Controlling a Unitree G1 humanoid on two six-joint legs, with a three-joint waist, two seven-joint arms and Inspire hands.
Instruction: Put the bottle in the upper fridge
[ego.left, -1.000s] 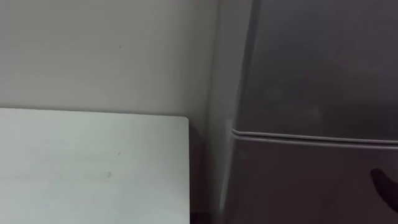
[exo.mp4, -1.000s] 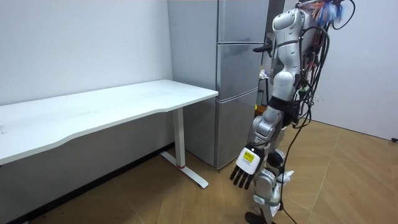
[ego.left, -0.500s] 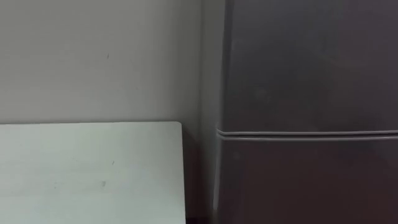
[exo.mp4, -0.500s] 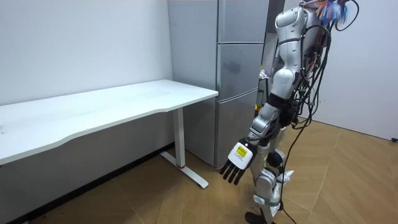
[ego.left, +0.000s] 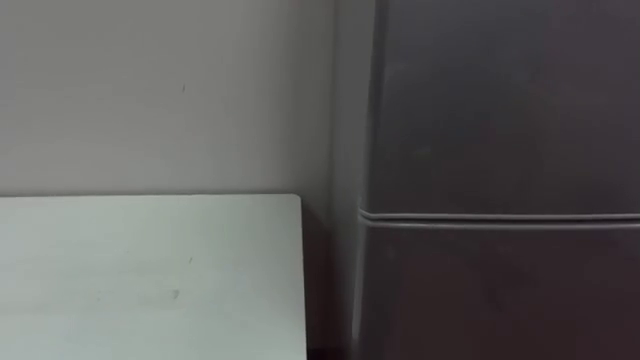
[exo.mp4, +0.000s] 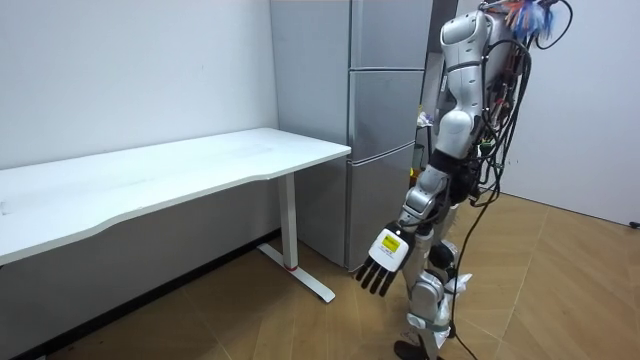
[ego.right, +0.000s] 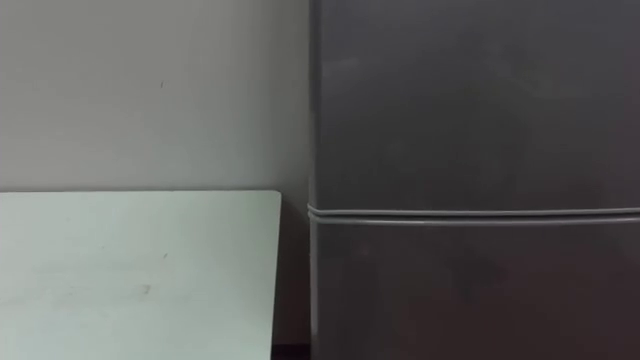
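We're right up at the fridge (ego.left: 500, 120). Its three doors are shut, and the seam (ego.left: 500, 216) between two of them runs straight across our eye view. The counter (ego.left: 150, 270) sits to the left, its corner just beside the fridge's side.

In the room view the left hand (exo.mp4: 384, 264) hangs low by the leg, fingers spread straight, holding nothing. Where the bottle is we cannot tell, but it is not in that hand.

Now the worries. We stand close to the doors, so an upper door swinging out could knock into the robot's chest or arm unless it steps back first. The seam is dead ahead, so a reach that goes a little low would catch the lower door, the wrong compartment. And if one hand pulls the door while the other carries the bottle, a hard tug could shake the bottle loose.
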